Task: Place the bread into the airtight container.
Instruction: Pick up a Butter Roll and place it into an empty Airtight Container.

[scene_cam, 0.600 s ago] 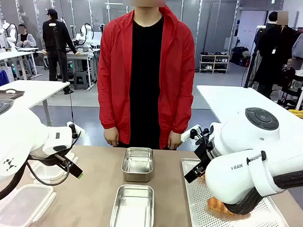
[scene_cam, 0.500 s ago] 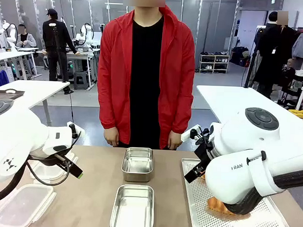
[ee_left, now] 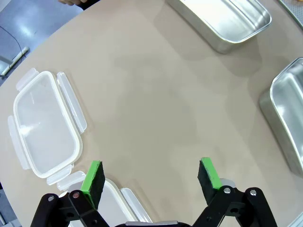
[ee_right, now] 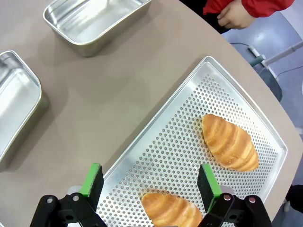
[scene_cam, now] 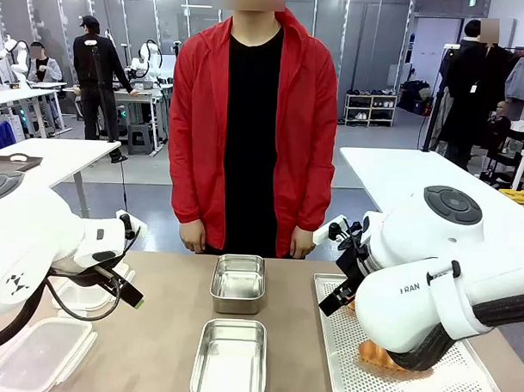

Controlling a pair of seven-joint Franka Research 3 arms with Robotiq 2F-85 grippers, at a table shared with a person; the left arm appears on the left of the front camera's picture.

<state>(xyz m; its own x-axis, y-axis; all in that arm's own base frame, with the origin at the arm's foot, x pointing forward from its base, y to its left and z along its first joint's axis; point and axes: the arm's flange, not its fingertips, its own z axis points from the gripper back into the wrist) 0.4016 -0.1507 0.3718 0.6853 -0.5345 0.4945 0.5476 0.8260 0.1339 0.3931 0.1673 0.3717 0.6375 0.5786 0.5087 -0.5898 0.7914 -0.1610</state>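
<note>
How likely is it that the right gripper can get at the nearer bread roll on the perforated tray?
Probably yes. The right gripper is open above the perforated tray, the nearer bread roll lies uncovered in line between its fingers, and the other roll sits apart.

Person in red jacket [scene_cam: 252,118] stands across the table [scene_cam: 167,330] | far steel pan [scene_cam: 238,281] just behind near steel pan [scene_cam: 230,360] | perforated tray [scene_cam: 342,371] alongside, right

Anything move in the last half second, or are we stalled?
Nothing visibly moved. The left end effector and right end effector hang open; the golden bread rolls on the perforated metal tray, the two steel pans and the clear plastic container are where they were.
</note>
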